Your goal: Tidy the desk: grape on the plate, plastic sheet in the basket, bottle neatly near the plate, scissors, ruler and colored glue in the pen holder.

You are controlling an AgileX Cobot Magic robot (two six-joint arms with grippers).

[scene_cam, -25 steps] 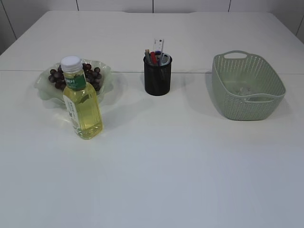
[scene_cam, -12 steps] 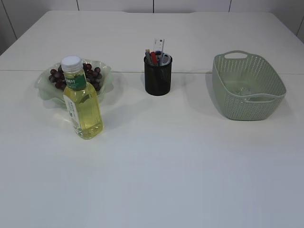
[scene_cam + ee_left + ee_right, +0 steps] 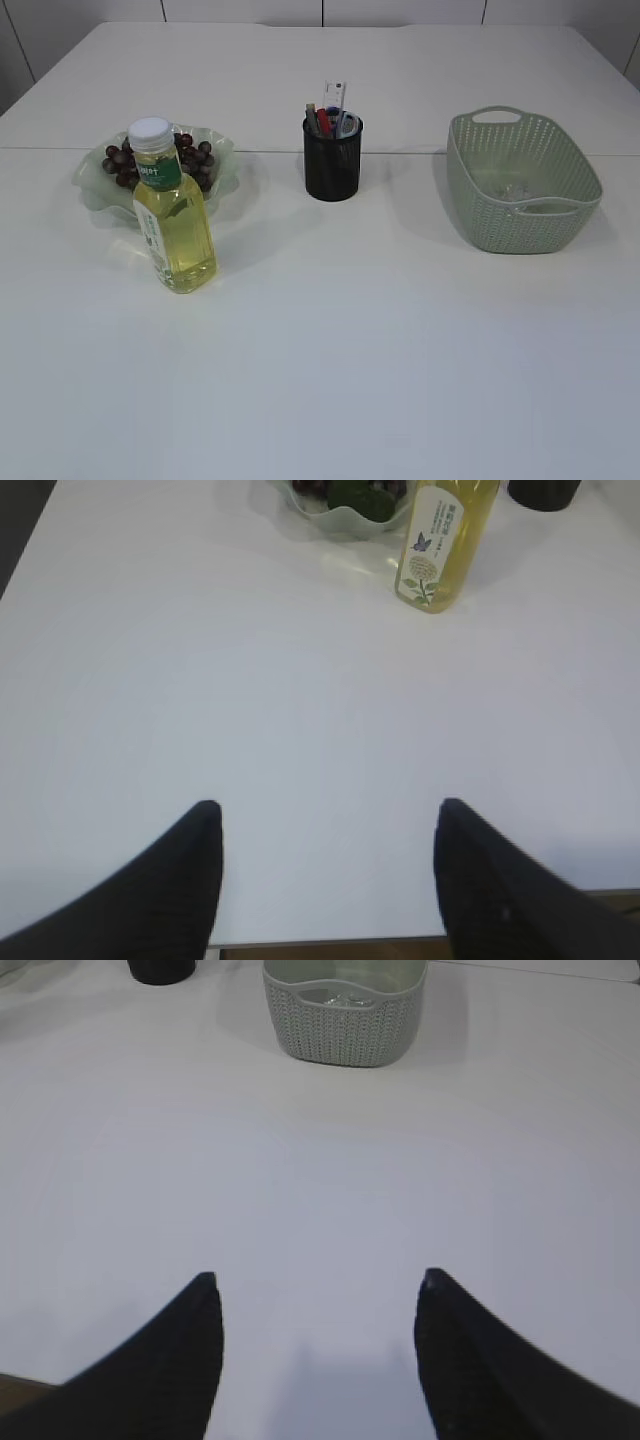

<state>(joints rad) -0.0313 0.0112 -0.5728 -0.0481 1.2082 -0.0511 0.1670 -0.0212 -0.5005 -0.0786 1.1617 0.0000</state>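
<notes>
Dark grapes (image 3: 190,160) lie on the pale green plate (image 3: 95,185) at the left. A yellow bottle (image 3: 174,220) with a white cap stands upright just in front of the plate; its lower part (image 3: 440,540) shows in the left wrist view. The black mesh pen holder (image 3: 332,160) holds a ruler (image 3: 334,98), red and other colored items. The green basket (image 3: 520,180) holds a clear plastic sheet (image 3: 340,998). My left gripper (image 3: 325,810) and right gripper (image 3: 315,1280) both stand open over bare table near its front edge, holding nothing. Neither arm shows in the exterior view.
The white table (image 3: 350,350) stretches wide in front of the objects. Its front edge (image 3: 400,945) lies just under my left gripper. The basket (image 3: 345,1020) sits far ahead of my right gripper.
</notes>
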